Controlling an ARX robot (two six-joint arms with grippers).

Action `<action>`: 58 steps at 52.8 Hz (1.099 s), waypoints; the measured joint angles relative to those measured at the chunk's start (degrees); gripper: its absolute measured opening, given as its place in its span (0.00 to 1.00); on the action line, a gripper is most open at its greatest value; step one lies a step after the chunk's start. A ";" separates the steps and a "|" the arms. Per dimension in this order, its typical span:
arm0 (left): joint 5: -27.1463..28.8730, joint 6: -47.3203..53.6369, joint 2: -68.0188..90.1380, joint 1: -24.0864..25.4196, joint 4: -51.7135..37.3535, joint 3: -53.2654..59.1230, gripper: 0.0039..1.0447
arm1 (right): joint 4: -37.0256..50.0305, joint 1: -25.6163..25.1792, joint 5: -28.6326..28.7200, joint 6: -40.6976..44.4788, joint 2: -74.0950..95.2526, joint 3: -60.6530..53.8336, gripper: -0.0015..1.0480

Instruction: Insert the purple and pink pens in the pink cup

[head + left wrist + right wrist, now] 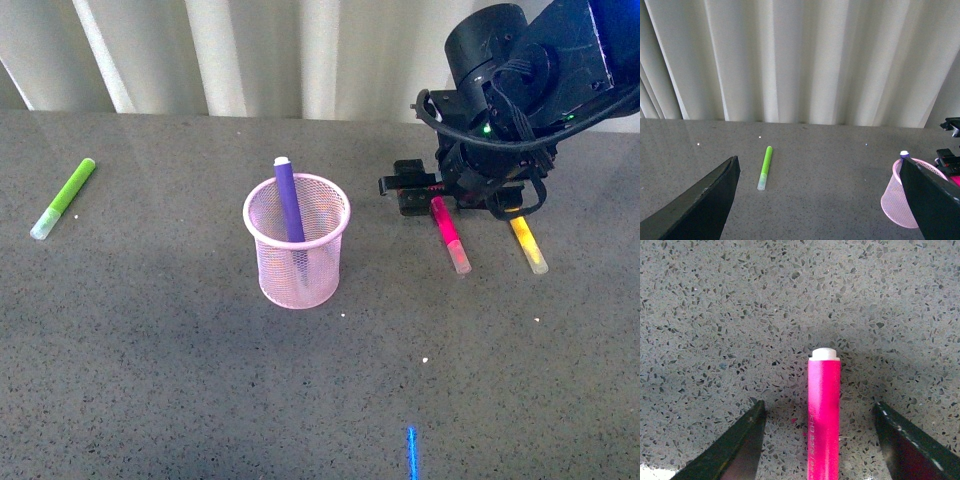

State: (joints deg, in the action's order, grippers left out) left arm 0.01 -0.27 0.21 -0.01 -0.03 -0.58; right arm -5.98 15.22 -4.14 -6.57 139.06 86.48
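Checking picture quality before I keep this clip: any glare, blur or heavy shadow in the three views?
Front view: even light, sharp, a soft shadow under the right hand. Left wrist view: bright curtain, left hand nearly black against it. Right wrist view: pink pen and speckled table crisp, dim shadow around the pen.

First pen [289, 200] in cup [322, 268], second pen [448, 233] lies right.

Shows the pink pen [824, 420] lying flat on the speckled grey tabletop [715, 305], white end uppermost in frame, centred between the right tool's [819, 405] wide-spread fingers [735, 450], touching neither.
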 joint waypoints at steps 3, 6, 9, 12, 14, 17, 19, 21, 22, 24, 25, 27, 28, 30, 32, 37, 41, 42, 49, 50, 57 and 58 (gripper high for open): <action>0.02 0.00 0.00 0.00 0.00 0.00 0.94 | 0.28 -0.15 0.20 -0.09 -0.02 -0.22 0.49; 0.02 0.00 0.00 0.00 0.00 0.00 0.94 | 0.72 -0.26 0.31 -0.15 -0.09 -0.52 0.37; 0.00 0.00 0.00 0.00 0.00 0.00 0.94 | 1.01 -0.48 0.28 -0.17 -0.11 -0.70 0.27; 0.02 0.00 0.00 0.00 0.00 0.00 0.94 | 1.38 -0.74 0.26 -0.17 -0.22 -1.01 0.19; 0.00 0.00 0.00 0.00 0.00 0.00 0.94 | 1.81 -0.92 0.26 -0.15 -0.42 -1.36 0.15; 0.02 0.00 0.00 0.00 0.00 0.00 0.94 | 2.45 -1.20 0.26 -0.17 -0.70 -1.90 0.11; 0.02 0.00 0.00 0.00 0.00 0.00 0.94 | 3.21 -1.33 0.26 -0.31 -0.94 -2.45 0.11; 0.00 0.00 0.00 0.00 0.00 0.00 0.94 | 4.17 -1.44 0.35 -0.59 -1.27 -3.17 0.11; 0.00 0.00 0.00 0.00 0.00 0.00 0.94 | 4.79 -1.49 0.50 -0.83 -1.51 -3.58 0.11; 0.02 0.00 0.00 0.00 0.00 0.00 0.94 | 6.38 -1.60 1.18 -1.51 -2.29 -4.74 0.11; 0.00 0.00 0.00 0.00 0.00 0.00 0.94 | 7.63 -1.60 1.77 -1.95 -2.73 -5.33 0.11; 0.02 0.00 0.00 0.00 0.00 0.00 0.94 | 10.27 -1.60 2.80 -3.06 -3.89 -6.75 0.11; 0.02 0.00 0.00 0.00 0.00 0.00 0.94 | 11.87 -1.60 3.10 -3.54 -4.70 -7.63 0.11; 0.00 0.00 0.00 0.00 0.00 0.00 0.94 | 15.87 -1.44 3.91 -4.39 -6.78 -9.68 0.11; 0.02 0.00 0.00 0.00 0.00 0.00 0.94 | 19.37 -1.25 4.83 -4.96 -8.61 -11.45 0.11; 0.02 0.00 0.00 0.00 0.00 0.00 0.94 | 29.05 -0.35 8.24 -7.43 -14.95 -16.20 0.11; 0.00 0.00 0.00 0.00 0.00 0.00 0.94 | 37.48 1.07 9.88 -8.57 -21.20 -20.09 0.11; 0.00 0.00 0.00 0.00 0.00 0.00 0.94 | 39.74 1.53 10.32 -8.94 -22.97 -21.09 0.11; 0.02 0.00 0.00 0.00 0.00 0.00 0.94 | 49.90 4.44 11.06 -9.53 -30.18 -25.64 0.11; 0.02 0.00 0.00 0.00 0.00 0.00 0.94 | 51.41 5.05 11.06 -9.49 -30.86 -26.29 0.11; 0.02 0.00 0.00 0.00 0.00 0.00 0.94 | 57.20 8.59 10.45 -8.20 -30.49 -28.94 0.11; 0.00 0.00 0.00 0.00 0.00 0.00 0.94 | 57.24 9.03 10.25 -8.22 -29.97 -29.07 0.11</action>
State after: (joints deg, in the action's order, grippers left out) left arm 0.01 -0.27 0.21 -0.01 -0.03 -0.58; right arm 51.27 24.25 6.11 -14.79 109.10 57.41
